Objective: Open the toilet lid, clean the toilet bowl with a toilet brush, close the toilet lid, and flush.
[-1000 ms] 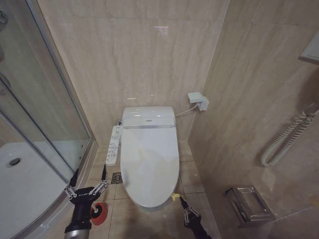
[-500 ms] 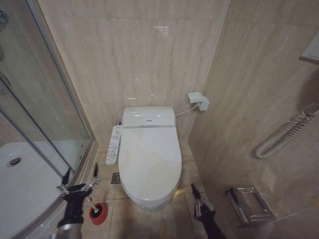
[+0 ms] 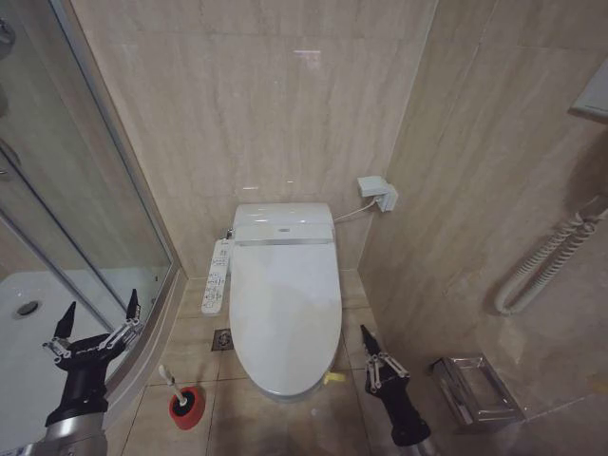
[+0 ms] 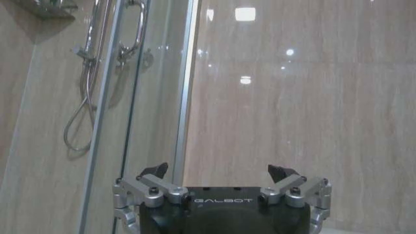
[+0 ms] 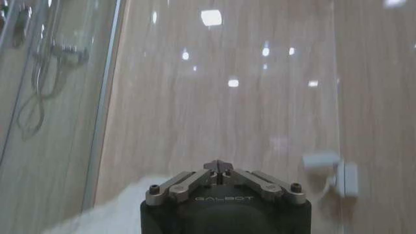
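Left tool (image 3: 96, 317) swung out left of the toilet, fingers spread and empty, right tool (image 3: 367, 340) clenched at its right, lid (image 3: 284, 313) down, brush (image 3: 171, 384) in red cup (image 3: 187, 405) front-left.
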Robot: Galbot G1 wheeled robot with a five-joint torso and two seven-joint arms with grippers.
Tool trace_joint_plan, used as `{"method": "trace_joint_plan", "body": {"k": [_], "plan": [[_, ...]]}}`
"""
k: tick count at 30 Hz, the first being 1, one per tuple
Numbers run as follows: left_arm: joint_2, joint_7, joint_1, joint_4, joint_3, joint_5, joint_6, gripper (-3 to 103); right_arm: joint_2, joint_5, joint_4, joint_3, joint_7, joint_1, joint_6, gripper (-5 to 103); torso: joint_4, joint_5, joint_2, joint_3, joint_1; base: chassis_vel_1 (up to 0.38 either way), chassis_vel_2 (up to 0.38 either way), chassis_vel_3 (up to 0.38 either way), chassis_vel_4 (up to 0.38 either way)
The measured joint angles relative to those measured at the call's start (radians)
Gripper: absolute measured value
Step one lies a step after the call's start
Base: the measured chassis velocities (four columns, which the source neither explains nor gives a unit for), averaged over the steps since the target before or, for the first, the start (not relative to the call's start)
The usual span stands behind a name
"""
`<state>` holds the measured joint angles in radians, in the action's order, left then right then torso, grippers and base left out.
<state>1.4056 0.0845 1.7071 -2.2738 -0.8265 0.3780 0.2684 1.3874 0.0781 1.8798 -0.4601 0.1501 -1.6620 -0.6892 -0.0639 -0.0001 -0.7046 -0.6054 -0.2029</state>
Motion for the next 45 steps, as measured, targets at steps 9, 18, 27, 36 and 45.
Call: {"method": "trace_joint_plan", "body": {"k": [9, 18, 27, 36, 45], "plan": [[-0.001, 0.000, -0.008, 0.033, 0.007, 0.000, -0.001, 100, 0.007, -0.089, -0.307, 0.029, -0.035, 0.078, 0.002, 22, -0.0001, 0.0001, 0.000, 0.000, 0.000, 0.000, 0.000, 0.000, 0.000], [-0.016, 0.000, -0.040, 0.067, -0.009, 0.018, -0.011, 100, 0.031, -0.158, -0.611, 0.018, -0.038, 0.189, -0.031, 49, -0.0003, 0.0001, 0.000, 0.000, 0.000, 0.000, 0.000, 0.000, 0.000], [-0.030, 0.000, -0.031, 0.074, -0.037, 0.040, -0.010, 100, 0.062, -0.170, -0.738, -0.013, -0.033, 0.284, -0.046, 82, 0.0000, 0.0000, 0.000, 0.000, 0.000, 0.000, 0.000, 0.000, 0.000], [-0.028, 0.000, -0.036, 0.081, -0.027, 0.032, -0.012, 100, 0.067, -0.133, -0.762, -0.024, -0.002, 0.326, -0.048, 100, -0.0001, 0.0001, 0.000, 0.000, 0.000, 0.000, 0.000, 0.000, 0.000], [-0.024, 0.000, -0.038, 0.088, -0.021, 0.027, -0.012, 100, 0.063, -0.123, -0.737, -0.029, 0.006, 0.324, -0.044, 96, -0.0002, 0.0002, 0.000, 0.000, 0.000, 0.000, 0.000, 0.000, 0.000]]}}
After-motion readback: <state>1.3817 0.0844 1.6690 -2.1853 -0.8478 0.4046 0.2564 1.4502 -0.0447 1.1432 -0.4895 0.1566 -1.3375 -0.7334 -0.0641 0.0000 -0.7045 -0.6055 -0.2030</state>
